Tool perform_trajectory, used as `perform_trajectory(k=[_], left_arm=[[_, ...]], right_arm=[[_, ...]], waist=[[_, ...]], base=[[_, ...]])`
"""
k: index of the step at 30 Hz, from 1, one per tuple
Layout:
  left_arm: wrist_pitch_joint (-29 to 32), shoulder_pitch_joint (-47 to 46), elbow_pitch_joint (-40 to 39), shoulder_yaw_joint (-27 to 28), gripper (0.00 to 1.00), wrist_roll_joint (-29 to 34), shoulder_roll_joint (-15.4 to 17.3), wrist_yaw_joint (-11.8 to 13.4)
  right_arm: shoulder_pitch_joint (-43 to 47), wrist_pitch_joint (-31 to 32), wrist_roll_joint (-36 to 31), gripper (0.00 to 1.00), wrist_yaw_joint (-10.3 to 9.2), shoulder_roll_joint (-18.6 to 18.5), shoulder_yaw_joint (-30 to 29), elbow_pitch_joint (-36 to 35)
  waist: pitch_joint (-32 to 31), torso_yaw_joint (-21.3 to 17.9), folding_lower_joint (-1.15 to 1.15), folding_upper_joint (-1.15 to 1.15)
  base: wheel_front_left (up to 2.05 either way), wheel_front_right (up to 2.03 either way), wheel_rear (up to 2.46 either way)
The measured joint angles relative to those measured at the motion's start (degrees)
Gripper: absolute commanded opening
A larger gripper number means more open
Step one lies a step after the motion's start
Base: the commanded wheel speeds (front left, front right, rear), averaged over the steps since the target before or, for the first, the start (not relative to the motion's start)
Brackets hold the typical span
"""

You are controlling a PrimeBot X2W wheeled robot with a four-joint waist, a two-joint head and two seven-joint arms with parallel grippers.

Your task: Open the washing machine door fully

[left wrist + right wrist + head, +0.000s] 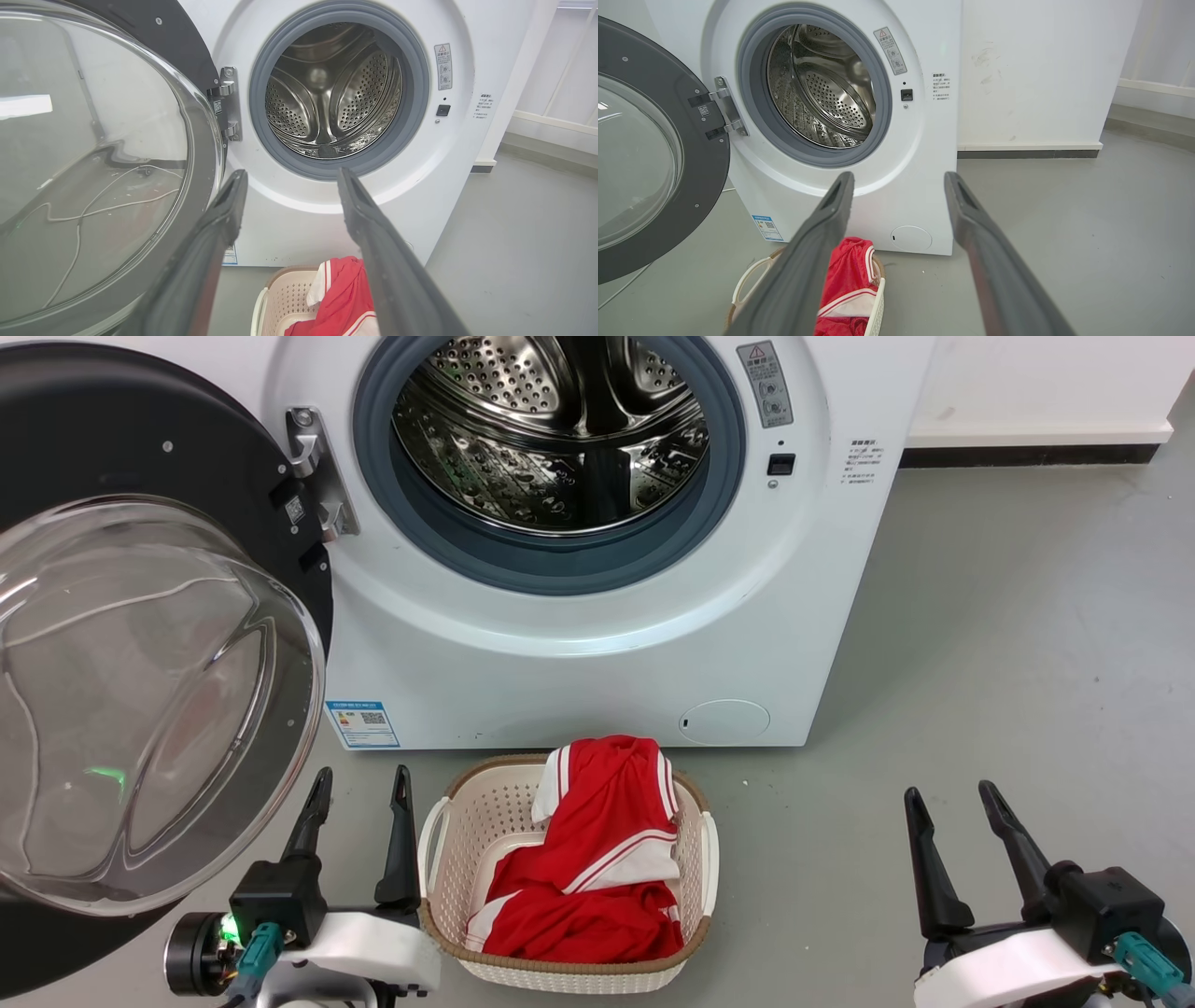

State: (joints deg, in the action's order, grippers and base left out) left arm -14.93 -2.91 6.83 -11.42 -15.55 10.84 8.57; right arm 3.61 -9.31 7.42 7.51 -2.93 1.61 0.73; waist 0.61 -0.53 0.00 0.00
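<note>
The washing machine door [140,644] [93,163] [640,154], a black disc with a bulging clear glass bowl, stands swung wide to the left on its metal hinge [317,476]. The steel drum [551,429] lies exposed inside the grey rubber ring. My left gripper [362,782] [290,175] is open at the lower left, just right of the door's lower rim, not touching it. At the lower right my right gripper [950,798] [899,178] is open above the floor with nothing between its fingers.
A cream laundry basket [448,840] [280,298] [747,280] holding red and white clothes [607,859] sits on the grey floor in front of the machine, between my grippers. A white wall with a dark skirting [1018,455] runs behind on the right.
</note>
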Motion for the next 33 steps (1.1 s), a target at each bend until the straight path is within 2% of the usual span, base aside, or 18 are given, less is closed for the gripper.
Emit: perform_trajectory(k=[27, 28, 33], left_arm=[[-0.1, 1.6, -0.3, 3.1, 1.00, 4.6, -2.4, -2.2], [-0.1, 1.7, 0.2, 3.1, 0.00, 4.6, -2.4, -2.2], [0.9, 2.7, 2.1, 3.1, 0.00, 2.0, -2.7, -2.6]], right_arm=[[0.3, -0.1, -0.9, 1.00, 0.00, 0.0, -0.2, -0.8], [0.4, -0.1, -0.9, 0.00, 0.00, 0.0, -0.2, -0.3], [1.5, 0.2, 1.8, 0.00, 0.00, 0.0, -0.1, 1.3]], waist=[[0.1, 1.0, 0.00, 0.00], [0.0, 1.0, 0.00, 0.00], [0.0, 1.0, 0.00, 0.00]], base=[[0.00, 0.00, 0.00], [0.00, 0.00, 0.00], [0.00, 0.00, 0.00]])
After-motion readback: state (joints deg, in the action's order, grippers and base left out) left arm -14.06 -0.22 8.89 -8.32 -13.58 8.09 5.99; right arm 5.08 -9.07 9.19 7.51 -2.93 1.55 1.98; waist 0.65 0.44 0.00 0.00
